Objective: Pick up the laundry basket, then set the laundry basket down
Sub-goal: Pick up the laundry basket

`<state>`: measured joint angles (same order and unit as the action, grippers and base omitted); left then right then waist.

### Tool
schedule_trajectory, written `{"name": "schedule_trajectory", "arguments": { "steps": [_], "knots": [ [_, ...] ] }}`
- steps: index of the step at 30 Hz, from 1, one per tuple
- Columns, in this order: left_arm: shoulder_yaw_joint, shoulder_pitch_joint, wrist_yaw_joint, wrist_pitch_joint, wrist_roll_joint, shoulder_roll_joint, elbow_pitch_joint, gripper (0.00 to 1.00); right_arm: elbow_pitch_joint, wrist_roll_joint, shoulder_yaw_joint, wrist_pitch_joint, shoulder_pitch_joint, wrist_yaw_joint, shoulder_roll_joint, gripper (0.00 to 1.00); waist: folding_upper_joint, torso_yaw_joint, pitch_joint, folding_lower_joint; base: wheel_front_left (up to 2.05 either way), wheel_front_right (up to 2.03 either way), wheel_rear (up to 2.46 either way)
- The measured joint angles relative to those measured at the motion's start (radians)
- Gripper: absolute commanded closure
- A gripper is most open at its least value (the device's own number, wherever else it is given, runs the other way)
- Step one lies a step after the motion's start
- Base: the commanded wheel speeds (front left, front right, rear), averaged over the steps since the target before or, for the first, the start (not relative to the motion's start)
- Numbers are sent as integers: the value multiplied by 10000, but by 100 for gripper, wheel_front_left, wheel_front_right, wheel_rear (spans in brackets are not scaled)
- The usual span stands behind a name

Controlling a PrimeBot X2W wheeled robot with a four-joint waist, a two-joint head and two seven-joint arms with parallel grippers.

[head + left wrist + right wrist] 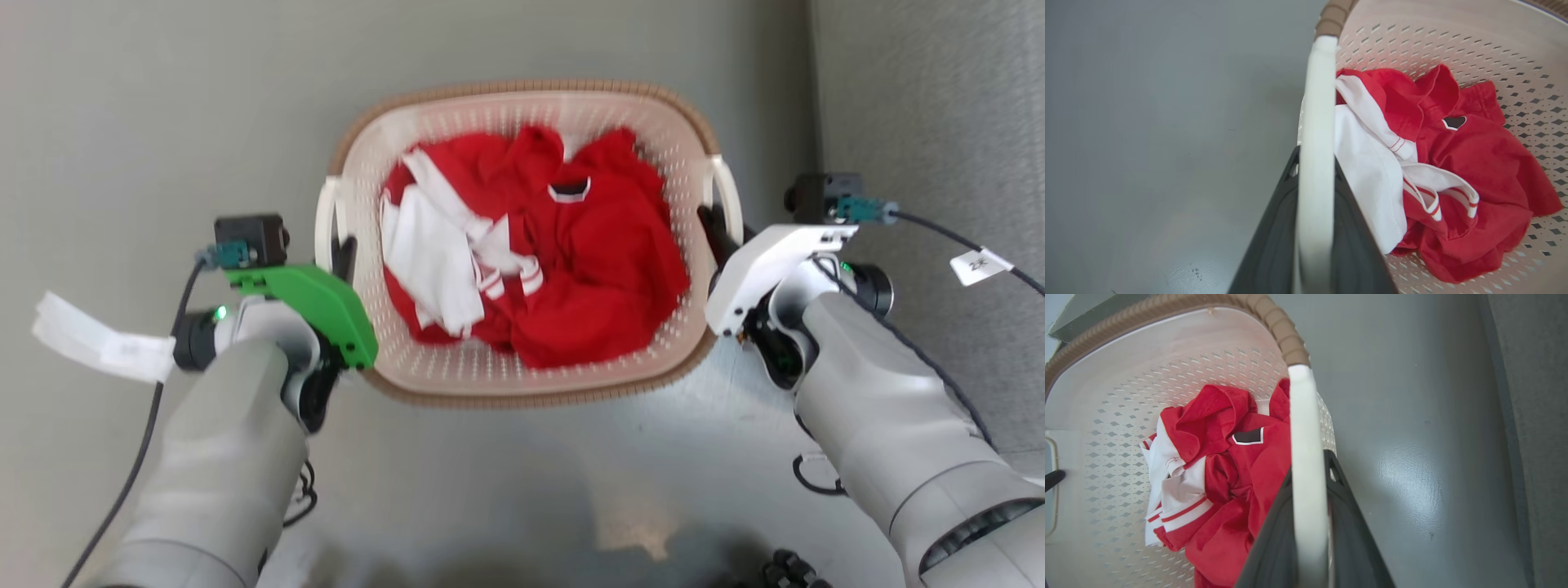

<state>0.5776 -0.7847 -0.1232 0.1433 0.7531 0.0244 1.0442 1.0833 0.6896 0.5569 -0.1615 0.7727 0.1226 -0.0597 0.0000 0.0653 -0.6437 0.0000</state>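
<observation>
Seen from above, a robot grips a laundry basket (522, 394) of clothes by both side handles.

The cream perforated basket with its brown woven-look rim sits centred between the two arms, over a grey floor (122, 98); whether it touches the floor cannot be told. The left gripper (346, 257) is narrowed onto the white left handle (326, 214), and the left wrist view shows a dark finger (1274, 245) pressed against each side of that bar. The right gripper (713, 229) clasps the right handle (727, 189) the same way. Inside lie a crumpled red garment (604, 269) with a small black patch at the neck, no writing legible, and a white garment with red stripes (433, 261). A white tag (980, 265) on the right arm's cable carries two dark characters, too blurred to read. A larger white tag (98, 343) hangs by the left wrist, with no text readable.
</observation>
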Motion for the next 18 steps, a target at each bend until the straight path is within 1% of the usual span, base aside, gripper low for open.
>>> {"name": "schedule_trajectory", "arguments": {
  "steps": [4,5,18],
  "knots": [
    [119,264,0,-121,297,0,96,100,38,144,209,268,-136,0,-2,100,0,-9,404,0,0,0,0],
    [236,500,0,-253,424,6,161,100,73,351,418,539,-287,-10,-6,100,0,-23,811,0,0,0,0],
    [742,1461,0,-1191,1074,4,468,100,196,888,1145,1498,-1104,-17,-19,100,0,-89,2589,0,0,0,0]
  ]
}}
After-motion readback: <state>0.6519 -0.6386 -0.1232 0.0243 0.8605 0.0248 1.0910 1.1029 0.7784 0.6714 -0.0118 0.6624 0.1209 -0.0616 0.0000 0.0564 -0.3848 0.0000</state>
